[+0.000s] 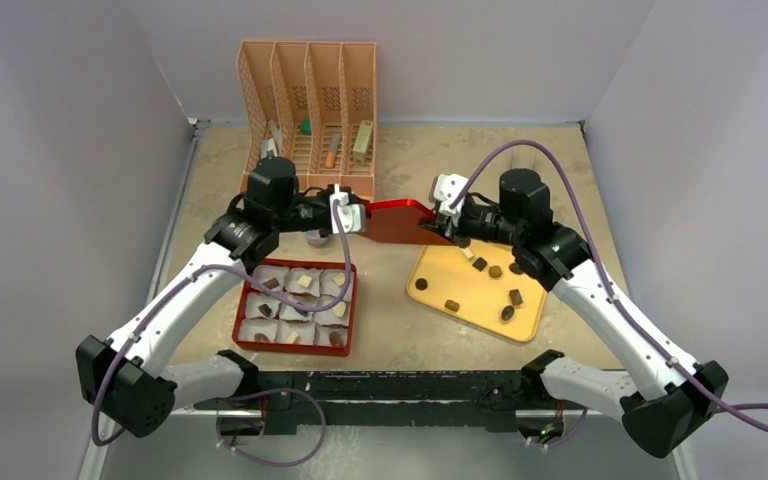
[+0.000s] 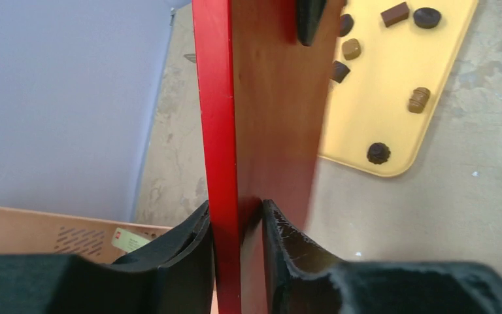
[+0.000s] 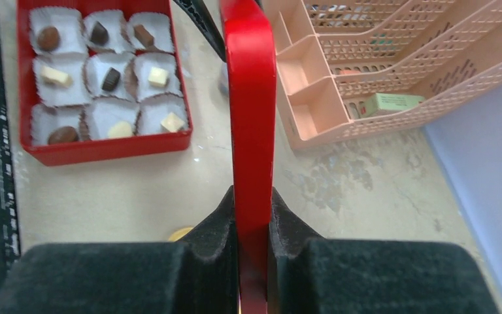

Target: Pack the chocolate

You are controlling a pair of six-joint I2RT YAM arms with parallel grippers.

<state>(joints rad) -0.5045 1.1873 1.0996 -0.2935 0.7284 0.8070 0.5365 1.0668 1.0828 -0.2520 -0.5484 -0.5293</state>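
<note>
Chocolate [image 1: 508, 312] sits in two places on my screens. Part of it is in the red box [image 1: 295, 349] in front of the left arm. There the right wrist view shows nine white paper cups [image 3: 108, 108] in three rows, each with one piece in it, brown, dark or cream. The other pieces lie loose on the yellow tray [image 1: 460, 290] in front of the right arm. I count about eight there, mostly dark, spread well apart.

Between the two arms I have the red lid [image 1: 395, 222], held at its right end. The left gripper [image 1: 360, 215] is opening around the lid's left end, and its wrist view shows a gap between the lid and the right-hand finger. The right gripper [image 1: 438, 225] is pinched on the lid's right end, fingers tight against both faces.

The lid lies behind the box and the tray, roughly over the gap between them. A peach-coloured rack [image 1: 310, 70] stands at the back of the table [image 1: 560, 160], just behind the left gripper, with a few small things in its slots
</note>
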